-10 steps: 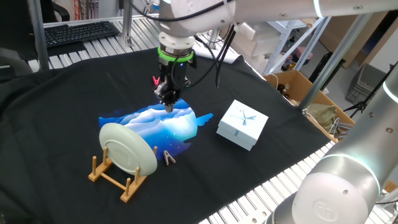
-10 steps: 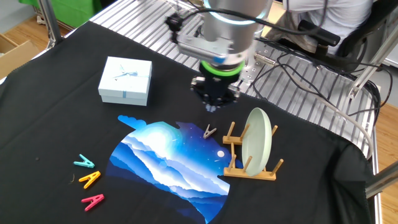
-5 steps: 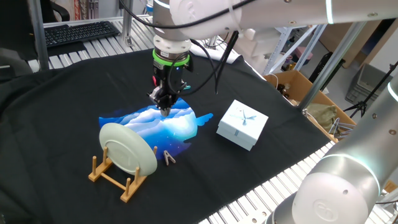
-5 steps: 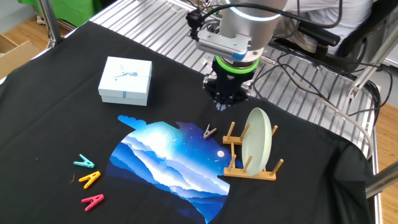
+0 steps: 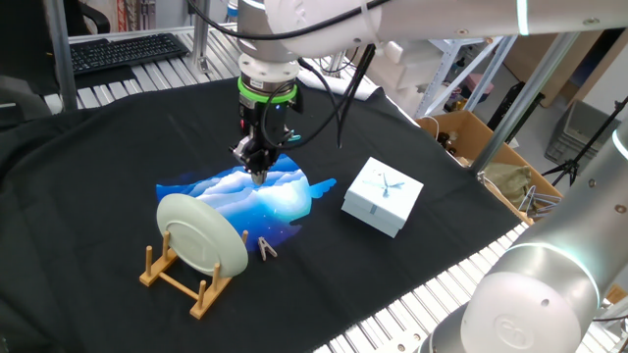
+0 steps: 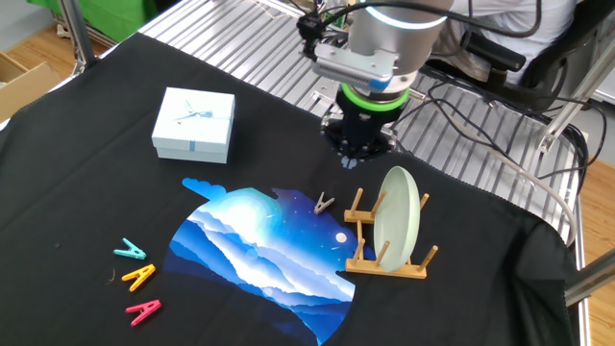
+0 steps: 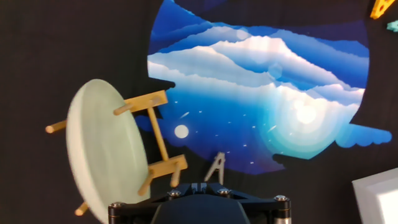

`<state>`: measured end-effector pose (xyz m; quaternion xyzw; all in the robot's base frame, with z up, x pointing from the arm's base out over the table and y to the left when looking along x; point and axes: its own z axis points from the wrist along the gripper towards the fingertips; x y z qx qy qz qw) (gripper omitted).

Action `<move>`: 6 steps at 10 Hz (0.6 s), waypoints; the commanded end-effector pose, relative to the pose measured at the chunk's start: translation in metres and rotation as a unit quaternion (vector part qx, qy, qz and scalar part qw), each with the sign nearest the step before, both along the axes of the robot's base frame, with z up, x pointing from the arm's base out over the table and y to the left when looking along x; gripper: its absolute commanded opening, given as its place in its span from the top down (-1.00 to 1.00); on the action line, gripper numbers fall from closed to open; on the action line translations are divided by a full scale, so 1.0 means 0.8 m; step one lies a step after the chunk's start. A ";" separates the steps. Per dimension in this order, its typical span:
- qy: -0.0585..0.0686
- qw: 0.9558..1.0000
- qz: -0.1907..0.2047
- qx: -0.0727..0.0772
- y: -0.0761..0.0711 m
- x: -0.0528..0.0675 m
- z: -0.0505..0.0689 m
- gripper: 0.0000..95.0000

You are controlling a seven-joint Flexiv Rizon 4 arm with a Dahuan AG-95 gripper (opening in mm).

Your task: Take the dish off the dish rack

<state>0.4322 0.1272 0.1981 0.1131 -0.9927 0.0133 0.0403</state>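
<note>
The dish [image 5: 201, 233] is a pale mint-white plate standing on edge in the small wooden dish rack [image 5: 182, 281] at the front left of the black cloth. Both also show in the other fixed view, the dish [image 6: 397, 216] upright in the rack [image 6: 386, 261]. In the hand view the dish [image 7: 102, 155] and rack [image 7: 159, 138] lie at the lower left. My gripper [image 5: 258, 176] hangs above the blue mat, behind the rack and apart from the dish. It also shows in the other fixed view [image 6: 353, 163] and the hand view [image 7: 194, 185], its jaws together and empty.
A blue cloud-patterned mat [image 5: 265, 201] lies under the gripper. A small wooden clothespin [image 5: 267, 247] lies beside the rack. A square white gift box [image 5: 383, 196] stands to the right. Coloured clothespins [image 6: 135, 279] lie far from the rack. A cardboard box [image 5: 471, 137] is off the table's edge.
The gripper has moved a little sideways above the mat, nearer the rack's side of the table. The dish and rack have not moved.
</note>
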 end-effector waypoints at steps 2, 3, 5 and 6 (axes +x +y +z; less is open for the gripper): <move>0.002 1.000 -0.008 0.002 0.014 -0.005 0.000 1.00; 0.004 1.000 -0.008 0.004 0.014 -0.004 -0.002 1.00; 0.003 1.000 -0.006 0.006 0.015 -0.003 -0.005 1.00; 0.003 1.000 -0.006 0.007 0.015 -0.003 -0.005 1.00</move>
